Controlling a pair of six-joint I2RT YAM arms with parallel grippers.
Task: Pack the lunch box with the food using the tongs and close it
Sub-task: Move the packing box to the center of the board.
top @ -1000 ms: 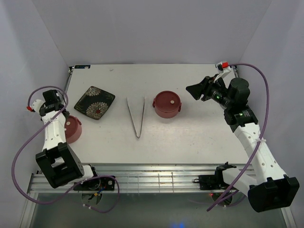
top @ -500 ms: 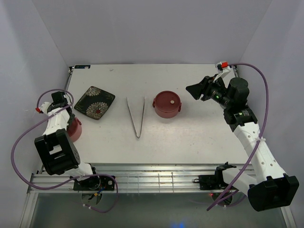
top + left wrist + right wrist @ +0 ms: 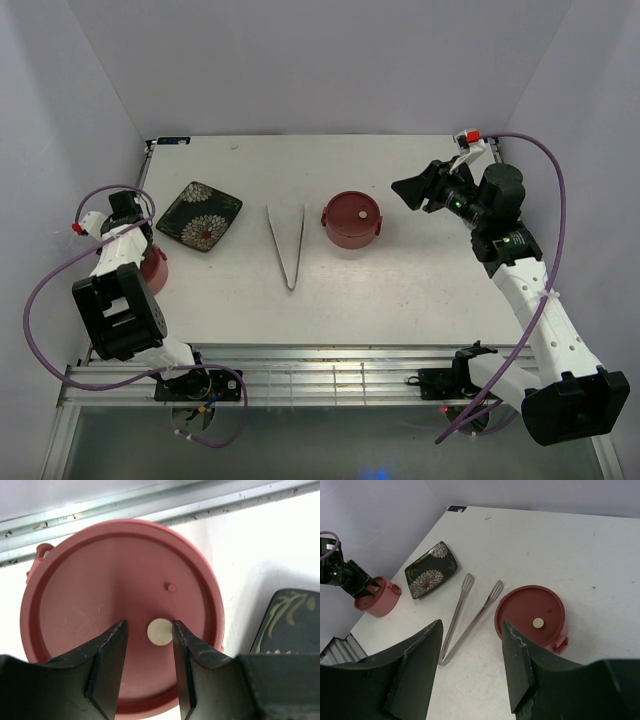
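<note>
**Two lidded tiers, both grippers empty, tongs lying between them**

At the far left edge of the table, the left gripper hangs straight above the left tier. Its jaws are parted and hold nothing, with the pale disc off to one side of the lid's centre showing between them. The lid is flat and round, so I'd say there is little there to pinch.

Just to the right lies the floral plate; I can make out no food on it.

Next come the tongs, flat on the table. Their long axis runs near to far, with the joined end toward the arms and the tips spread away.

Beside them stands the right tier, its lid on.

The right gripper hovers right of it, jaws apart and empty, and looks slightly nearer the tongs than the left one.

The white surface around the tongs is bare, and the walls stand well back.
</note>
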